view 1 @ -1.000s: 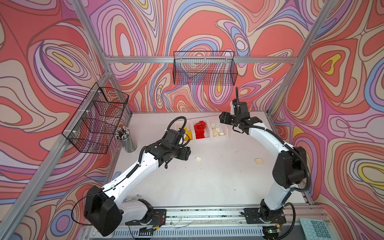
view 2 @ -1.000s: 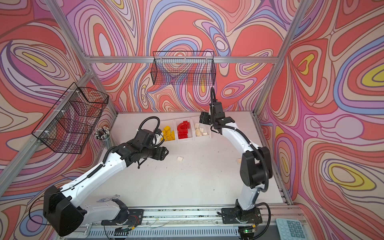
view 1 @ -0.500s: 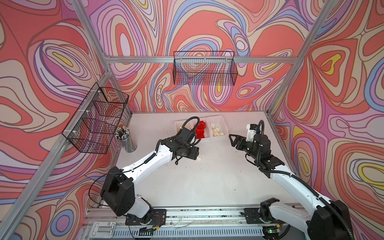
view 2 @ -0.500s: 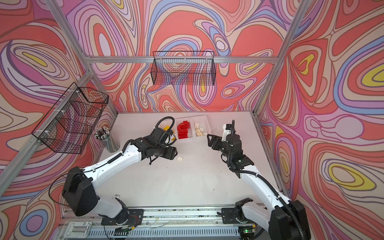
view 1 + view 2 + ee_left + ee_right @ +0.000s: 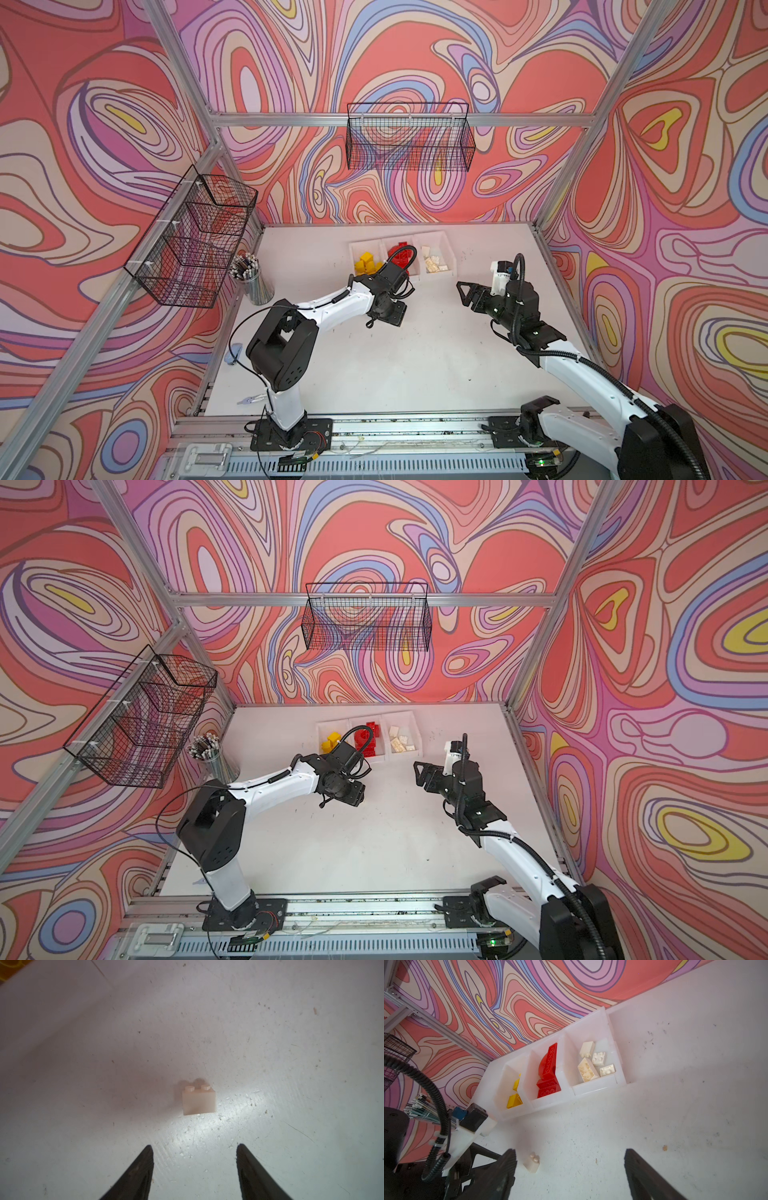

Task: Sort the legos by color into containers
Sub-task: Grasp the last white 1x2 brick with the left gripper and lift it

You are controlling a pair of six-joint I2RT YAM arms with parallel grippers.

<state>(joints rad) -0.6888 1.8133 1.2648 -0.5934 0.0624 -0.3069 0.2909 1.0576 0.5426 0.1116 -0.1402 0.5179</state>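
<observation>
One white lego (image 5: 199,1101) lies on its side on the table, just ahead of my left gripper (image 5: 195,1147), whose fingers are open and apart from it. The left gripper (image 5: 392,318) points down over that brick, which it hides in both top views. My right gripper (image 5: 569,1153) is open and empty; the white lego (image 5: 532,1163) lies well away from it. It hovers (image 5: 464,293) right of the left one. The containers (image 5: 550,1104) stand in a row at the back, holding yellow legos (image 5: 365,264), red legos (image 5: 401,255) and white legos (image 5: 434,264).
A cup of pencils (image 5: 251,276) stands at the table's left edge. One black wire basket (image 5: 195,241) hangs on the left wall and another (image 5: 409,141) on the back wall. Aluminium frame posts bound the table.
My left gripper left the containers, came down over the loose white lego, and its jaws have narrowed. My right arm swung from the white bin to the right side, jaws a little wider.
</observation>
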